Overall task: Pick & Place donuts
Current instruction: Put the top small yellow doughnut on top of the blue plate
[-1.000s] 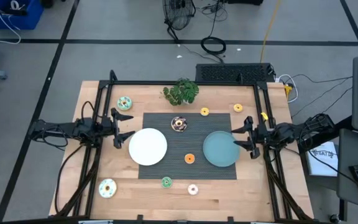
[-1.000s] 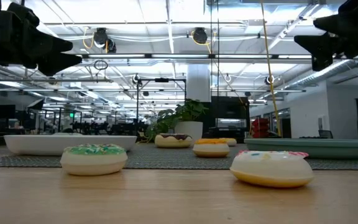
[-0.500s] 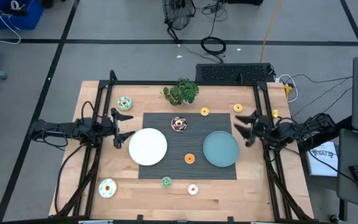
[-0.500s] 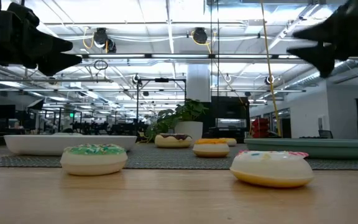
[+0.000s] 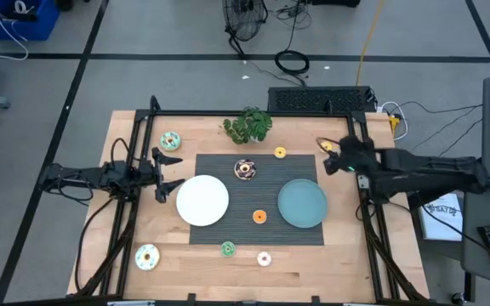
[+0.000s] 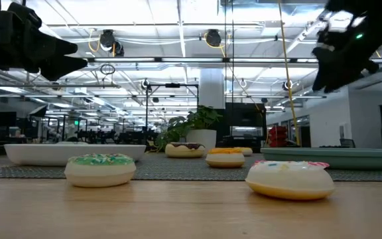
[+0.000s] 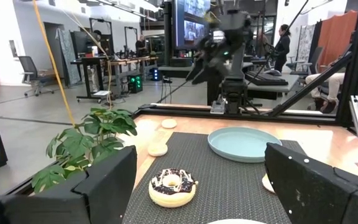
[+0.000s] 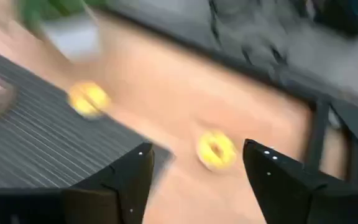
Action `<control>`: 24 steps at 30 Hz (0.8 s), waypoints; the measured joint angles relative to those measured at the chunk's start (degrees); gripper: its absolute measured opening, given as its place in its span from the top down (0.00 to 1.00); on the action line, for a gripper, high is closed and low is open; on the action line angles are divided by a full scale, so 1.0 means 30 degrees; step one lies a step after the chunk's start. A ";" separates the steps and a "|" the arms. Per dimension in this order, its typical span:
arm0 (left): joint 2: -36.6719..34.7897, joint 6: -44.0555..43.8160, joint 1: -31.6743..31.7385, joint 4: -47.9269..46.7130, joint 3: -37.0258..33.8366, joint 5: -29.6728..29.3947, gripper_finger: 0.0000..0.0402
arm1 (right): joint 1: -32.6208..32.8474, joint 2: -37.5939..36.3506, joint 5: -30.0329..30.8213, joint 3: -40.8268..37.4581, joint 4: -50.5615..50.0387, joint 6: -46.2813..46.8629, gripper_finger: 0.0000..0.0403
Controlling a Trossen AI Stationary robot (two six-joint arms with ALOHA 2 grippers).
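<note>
- We count eight donuts on the table, none of them on a plate and none in a gripper.
- On the dark ribbed mat [image 5: 228, 228] we have the chocolate donut [image 5: 245, 169] at the far side and the orange donut [image 5: 259, 217] between the two plates.
- A yellow donut [image 5: 280, 153] lies just off the mat's far edge, and a second yellow donut [image 5: 325, 147] sits on bare wood near the far right corner.
- At the near edge, the green donut [image 5: 228, 248] sits at the mat's border and the pink-iced donut [image 5: 264, 258] just beside it on the wood.
- Over on the left, a mint donut [image 5: 170, 141] lies at the far side and a pale sprinkled donut [image 5: 146, 256] at the near side, well apart.
- The right gripper [image 5: 334, 155] hangs above the table, just beside that second yellow donut, which its wrist view shows between its spread fingers [image 8: 124, 177]; jaws apart, holding nothing.
- The left gripper [image 5: 167, 172] waits left of the white plate [image 5: 202, 201], jaws apart and empty.
- The teal plate [image 5: 302, 204] lies on the mat's right half, bare.
- A leafy plant [image 5: 247, 125] stands at the far edge of the wooden table [image 5: 134, 225].
</note>
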 joint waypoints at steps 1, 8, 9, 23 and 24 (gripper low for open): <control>0.0000 -0.0007 0.0000 0.0000 0.0000 0.0002 0.13 | -0.0987 0.0855 -0.1174 0.0399 -0.0197 -0.0286 0.38; 0.0000 -0.0007 0.0000 0.0007 0.0000 0.0113 0.13 | -0.6894 0.5097 -0.5819 0.0886 0.0926 -0.2656 0.28; 0.0000 -0.0004 0.0000 0.0015 0.0000 0.0117 0.13 | -0.7464 0.5514 -0.5818 0.0887 0.1355 -0.2889 0.27; 0.0000 0.0000 0.0000 0.0022 0.0007 0.0124 0.13 | -1.0914 1.2369 -0.7363 0.0922 0.6815 -0.5366 0.28; 0.0000 -0.0007 0.0000 0.0022 0.0007 0.0124 0.13 | -1.1003 1.2790 -0.7355 0.0922 0.6854 -0.5409 0.28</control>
